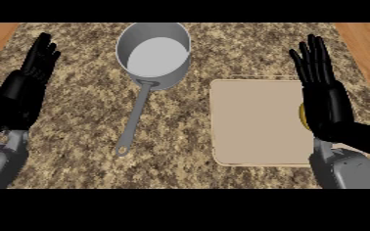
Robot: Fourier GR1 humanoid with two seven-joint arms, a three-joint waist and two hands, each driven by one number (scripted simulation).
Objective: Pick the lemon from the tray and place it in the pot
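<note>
A speckled brown granite counter [80, 142] fills the head view, with strips of orange wood showing at the upper left and upper right corners.

On the right half lies a beige tray [253, 122], flat and rectangular with rounded corners. The lemon [303, 116] sits at the tray's right edge, but only a thin yellow sliver of it shows, because the right hand [325, 100] stands in front of it. Its shape and surface cannot be told beyond that yellow rim.

The right hand is open: its fingers [312, 61] are straight and slightly spread, pointing toward the far side of the counter, and they curl round nothing. The palm covers most of the lemon; whether it touches the fruit cannot be told. Its grey forearm comes in at the lower right corner.

Left of the tray, well apart from the lemon, stands the grey pot [154, 54], round and deep, with a pale inside that holds nothing visible. Its long handle [133, 122] runs toward the near edge and ends in a small loop.

The left hand [29, 85] shows at the far left edge, open too, fingers straight and pointing up, holding nothing and resting well clear of the pot.
</note>
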